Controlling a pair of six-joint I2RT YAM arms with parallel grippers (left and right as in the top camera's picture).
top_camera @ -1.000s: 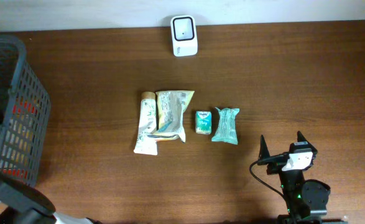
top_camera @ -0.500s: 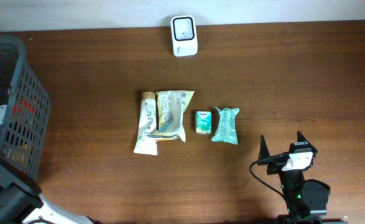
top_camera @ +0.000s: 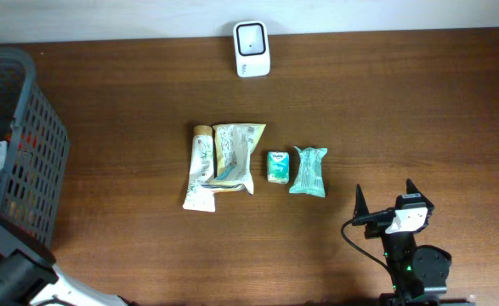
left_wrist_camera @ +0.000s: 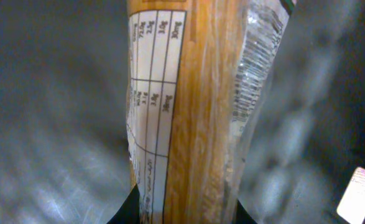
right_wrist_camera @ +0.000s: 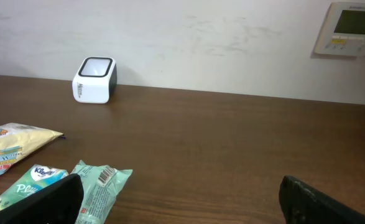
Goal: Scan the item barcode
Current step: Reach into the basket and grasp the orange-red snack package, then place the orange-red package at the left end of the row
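Filling the left wrist view is a long orange packet with a white printed table and a clear crimped edge. My left gripper is shut on its lower end, a black finger pressed against each side, down inside the grey basket. The white scanner stands at the table's far edge and also shows in the right wrist view, scanner. My right gripper rests open near the front right, nothing between its fingers.
A cream tube, a yellow packet, a small green tissue pack and a mint packet with a barcode lie in a row mid-table. The basket's mesh wall rises at the left edge. A wall panel hangs behind.
My left arm has pushed deeper into the basket and its jaws have closed from wide open onto the orange packet. The right arm and the table items have not moved.
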